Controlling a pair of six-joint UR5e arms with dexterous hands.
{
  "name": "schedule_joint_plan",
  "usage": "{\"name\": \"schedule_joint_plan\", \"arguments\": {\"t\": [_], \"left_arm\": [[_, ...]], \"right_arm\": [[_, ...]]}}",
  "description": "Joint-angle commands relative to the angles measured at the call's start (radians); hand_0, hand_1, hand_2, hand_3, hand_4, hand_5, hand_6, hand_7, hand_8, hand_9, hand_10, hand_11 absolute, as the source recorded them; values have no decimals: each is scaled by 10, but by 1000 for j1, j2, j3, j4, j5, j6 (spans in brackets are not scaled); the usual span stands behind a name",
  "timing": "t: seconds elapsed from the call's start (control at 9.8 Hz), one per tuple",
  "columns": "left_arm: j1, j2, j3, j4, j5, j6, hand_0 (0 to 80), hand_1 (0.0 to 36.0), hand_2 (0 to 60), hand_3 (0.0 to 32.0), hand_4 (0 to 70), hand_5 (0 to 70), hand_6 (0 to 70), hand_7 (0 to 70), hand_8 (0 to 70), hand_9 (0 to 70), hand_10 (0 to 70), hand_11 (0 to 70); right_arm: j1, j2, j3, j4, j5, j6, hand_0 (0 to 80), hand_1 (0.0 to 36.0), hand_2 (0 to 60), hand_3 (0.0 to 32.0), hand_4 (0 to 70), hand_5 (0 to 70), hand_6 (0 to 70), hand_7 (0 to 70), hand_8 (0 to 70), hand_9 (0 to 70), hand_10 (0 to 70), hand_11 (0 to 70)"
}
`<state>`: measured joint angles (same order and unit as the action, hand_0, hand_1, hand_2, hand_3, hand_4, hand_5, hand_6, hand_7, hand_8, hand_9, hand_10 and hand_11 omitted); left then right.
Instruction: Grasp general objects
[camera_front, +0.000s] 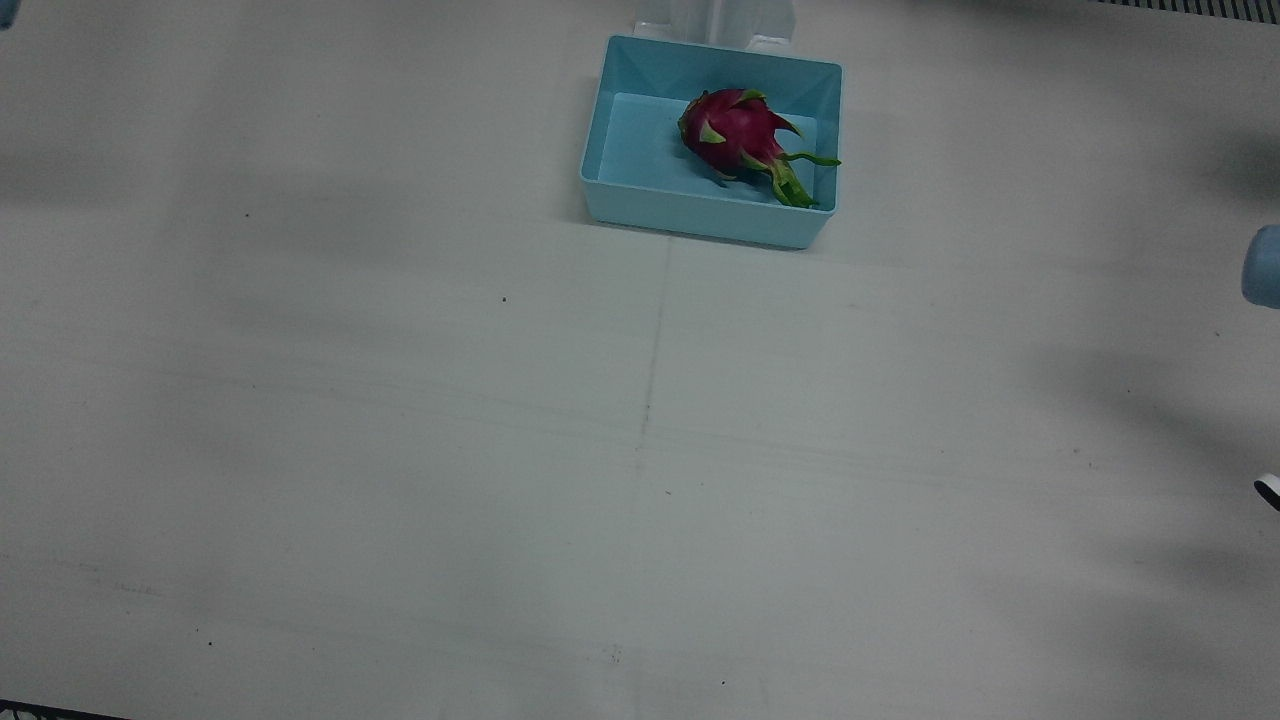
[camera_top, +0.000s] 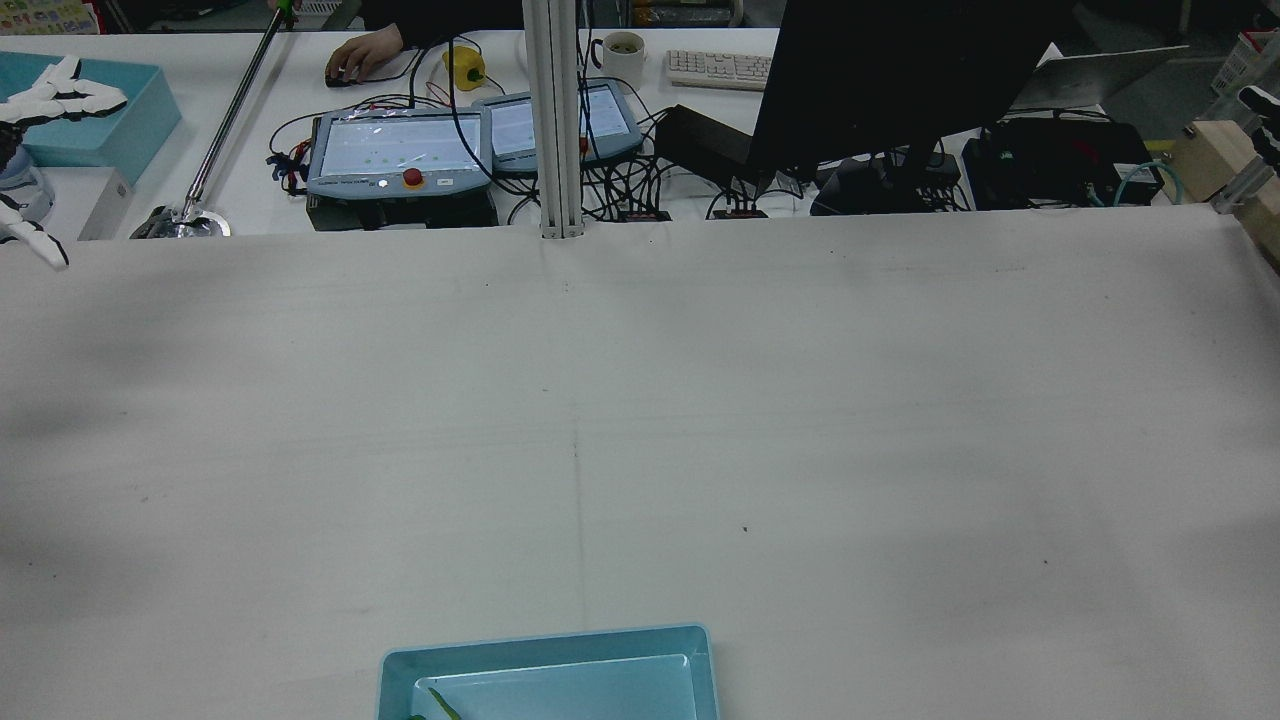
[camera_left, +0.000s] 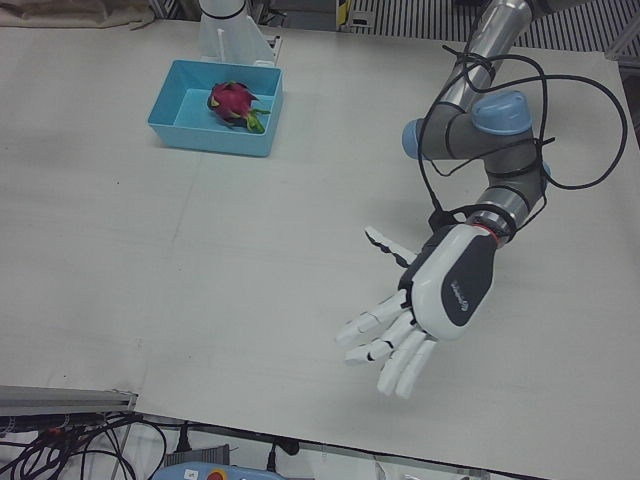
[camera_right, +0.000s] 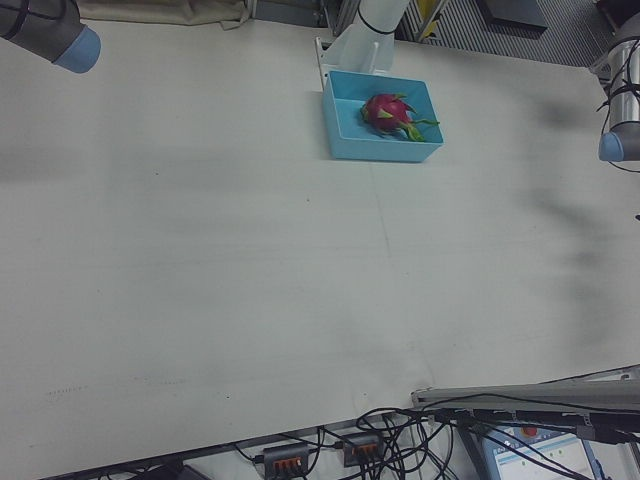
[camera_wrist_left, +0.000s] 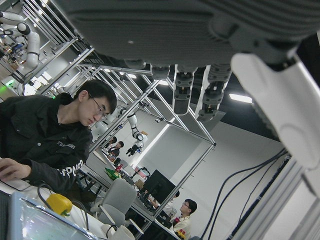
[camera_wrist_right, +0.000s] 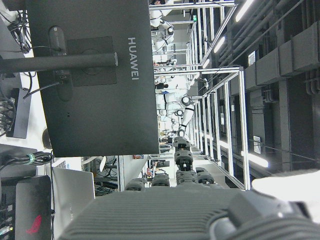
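A pink dragon fruit (camera_front: 738, 132) with green scales lies in a light blue bin (camera_front: 700, 225) at the robot's side of the table. Both also show in the left-front view, fruit (camera_left: 232, 103) in bin (camera_left: 213, 141), and in the right-front view, fruit (camera_right: 391, 110) in bin (camera_right: 383, 150). My left hand (camera_left: 430, 298) is open and empty, fingers spread, above the table near the operators' edge and far from the bin. My right hand (camera_wrist_right: 182, 172) shows only in its own view, fingers extended, holding nothing, pointing at a monitor beyond the table.
The left arm's blue elbow (camera_left: 470, 125) hangs over its half of the table. The right arm's elbow (camera_right: 60, 35) shows at a corner. Beyond the table's far edge are teach pendants (camera_top: 400, 150), a monitor (camera_top: 900, 80) and cables.
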<state>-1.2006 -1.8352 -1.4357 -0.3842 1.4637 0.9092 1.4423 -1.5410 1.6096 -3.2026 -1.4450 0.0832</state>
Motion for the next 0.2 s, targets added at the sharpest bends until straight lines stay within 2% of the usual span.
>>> {"name": "schedule_joint_plan", "arguments": {"t": [0.0,0.1], "left_arm": [[-16,127,64,-126,-165,-27,471,95,1,0,200,60,97,240,22,34,61,97],[-14,154,67,-149,-181,-27,473,97,0,0,192,56,122,276,25,45,68,109]], "right_arm": [[0,-1,0,0,0,0,0,0,0,0,0,0,0,0,0,0,0,0],[0,1,0,0,0,0,0,0,0,0,0,0,0,0,0,0,0,0]]}}
